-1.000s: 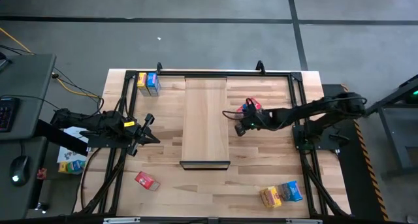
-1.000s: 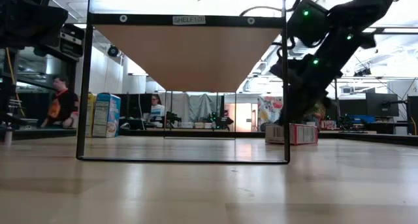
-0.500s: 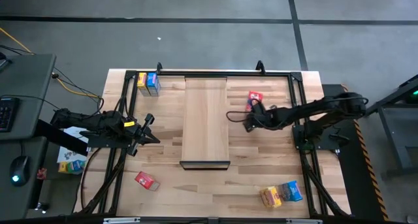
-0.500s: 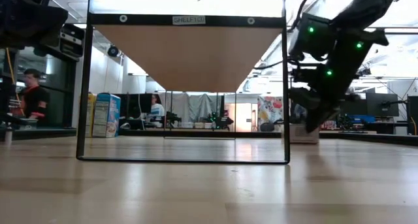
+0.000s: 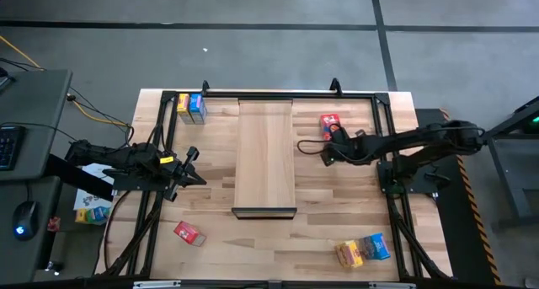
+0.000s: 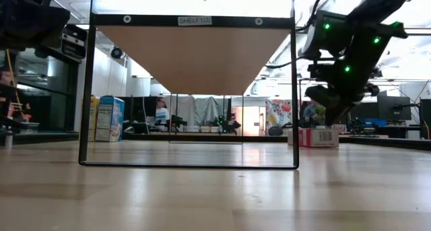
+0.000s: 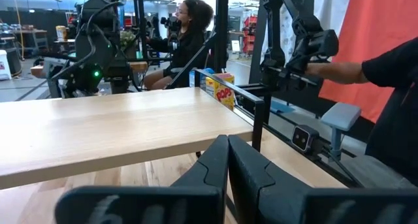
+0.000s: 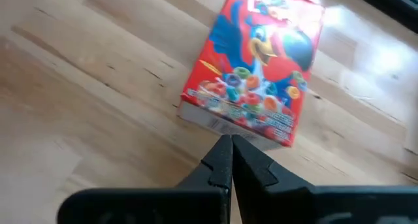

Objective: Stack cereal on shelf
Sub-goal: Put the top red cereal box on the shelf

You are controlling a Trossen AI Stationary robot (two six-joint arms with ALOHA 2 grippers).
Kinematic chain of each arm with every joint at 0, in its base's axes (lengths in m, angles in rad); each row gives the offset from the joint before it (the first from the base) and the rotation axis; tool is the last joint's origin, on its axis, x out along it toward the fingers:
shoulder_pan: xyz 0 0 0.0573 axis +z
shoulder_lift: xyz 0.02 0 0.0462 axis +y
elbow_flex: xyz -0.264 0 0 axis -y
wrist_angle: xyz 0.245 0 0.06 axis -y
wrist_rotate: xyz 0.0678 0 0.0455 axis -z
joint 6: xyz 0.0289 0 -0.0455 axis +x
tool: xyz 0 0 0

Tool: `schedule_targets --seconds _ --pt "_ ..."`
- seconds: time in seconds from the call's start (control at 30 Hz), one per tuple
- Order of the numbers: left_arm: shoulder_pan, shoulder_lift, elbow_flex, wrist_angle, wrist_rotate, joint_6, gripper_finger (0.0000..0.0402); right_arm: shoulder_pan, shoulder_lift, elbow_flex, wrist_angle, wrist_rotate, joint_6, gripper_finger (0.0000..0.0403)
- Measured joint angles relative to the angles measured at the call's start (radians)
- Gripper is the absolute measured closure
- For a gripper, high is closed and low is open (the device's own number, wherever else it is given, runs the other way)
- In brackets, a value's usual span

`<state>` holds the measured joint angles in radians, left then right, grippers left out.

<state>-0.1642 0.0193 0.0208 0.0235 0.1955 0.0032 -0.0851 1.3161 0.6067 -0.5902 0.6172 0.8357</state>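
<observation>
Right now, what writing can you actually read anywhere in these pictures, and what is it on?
"SHELF1.00", roughly: white tag on the shelf's black frame.
"POPS": yellow cereal box at the table edge.
Red cereal box: lettering cut off, unreadable.
Barcode on the red box's end: too small.

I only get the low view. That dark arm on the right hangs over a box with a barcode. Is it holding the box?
Observer: No. The right pincer is shut on nothing, its tips by the edge of the red cereal box, which lies flat on the table.
Operator: Any boxes on top of the shelf?
Observer: None. Seen from above, the shelf is bare.
Operator: And the other arm?
Observer: The left pincer waits shut, left of the shelf.
</observation>
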Motion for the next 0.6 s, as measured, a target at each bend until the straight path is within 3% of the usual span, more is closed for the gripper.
schedule_targets --seconds 0.33,0.43,0.6 --pt "0.000 0.000 0.000 0.000 0.000 0.000 0.0398 0.076 -0.047 -0.012 0.039 0.151 0.117 0.0403" --pt "0.000 0.000 0.000 0.000 0.000 0.000 0.0398 0.076 -0.053 -0.103 0.169 0.167 0.160 0.0403" --pt "0.000 0.000 0.000 0.000 0.000 0.000 0.0398 0.082 -0.082 -0.271 0.536 0.160 0.160 0.0403"
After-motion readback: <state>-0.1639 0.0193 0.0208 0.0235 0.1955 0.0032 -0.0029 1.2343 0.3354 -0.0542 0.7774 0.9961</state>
